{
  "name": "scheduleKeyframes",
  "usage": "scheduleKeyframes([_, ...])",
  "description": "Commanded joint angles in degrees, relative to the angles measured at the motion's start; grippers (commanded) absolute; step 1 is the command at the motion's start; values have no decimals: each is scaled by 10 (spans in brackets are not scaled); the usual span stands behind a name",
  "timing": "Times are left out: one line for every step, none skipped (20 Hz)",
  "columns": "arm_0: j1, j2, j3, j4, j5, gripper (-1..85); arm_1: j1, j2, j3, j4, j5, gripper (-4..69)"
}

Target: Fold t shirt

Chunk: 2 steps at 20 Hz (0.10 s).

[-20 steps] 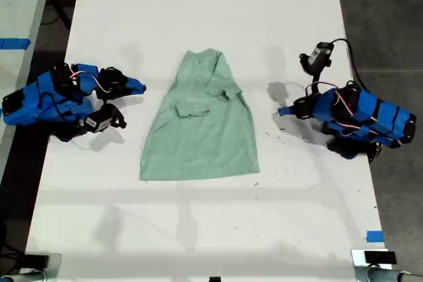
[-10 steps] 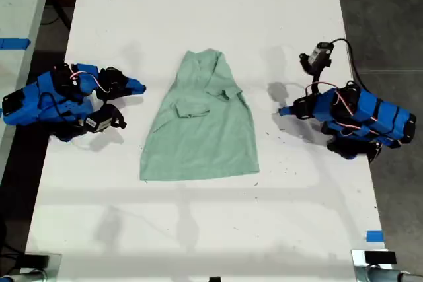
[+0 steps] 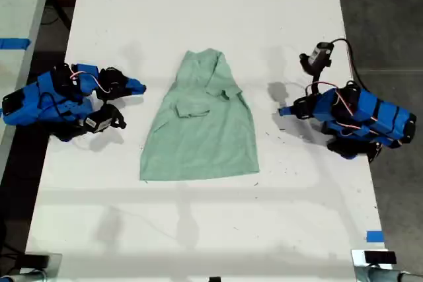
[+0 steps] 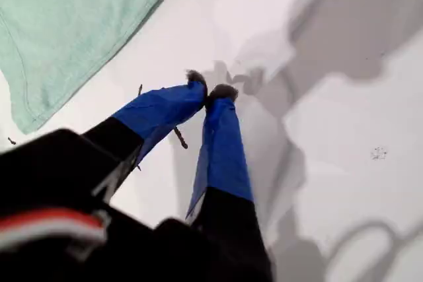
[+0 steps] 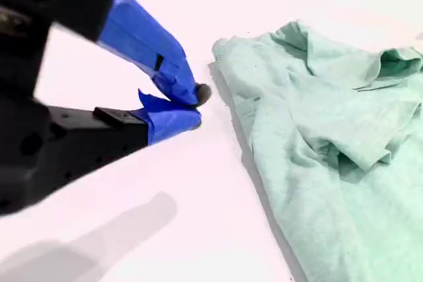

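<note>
Cloth fills the middle of the exterior view: a small pale mint-green short-sleeved T-shirt [image 3: 201, 127] lies on the white tabletop [image 3: 198, 229]. Its long axis runs up the view, narrow end up and hem down, with the sleeves folded in and the neck hard to make out. My first gripper [image 3: 281, 111] lies on the exterior view's right and my second gripper [image 3: 139, 87] on its left, both clear of the cloth.

In the first wrist view the blue tips meet with nothing between them, and the frame cuts off most of the shirt.

In the second wrist view the tips are pressed together, bare, just beside the shirt's edge, and the far cloth is rumpled.
</note>
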Motion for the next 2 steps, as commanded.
scheduleKeyframes([4,4,23,1,-10,-2,4,8,34,1,-9,35])
scheduleKeyframes([4,4,23,1,-10,-2,4,8,34,1,-9,35])
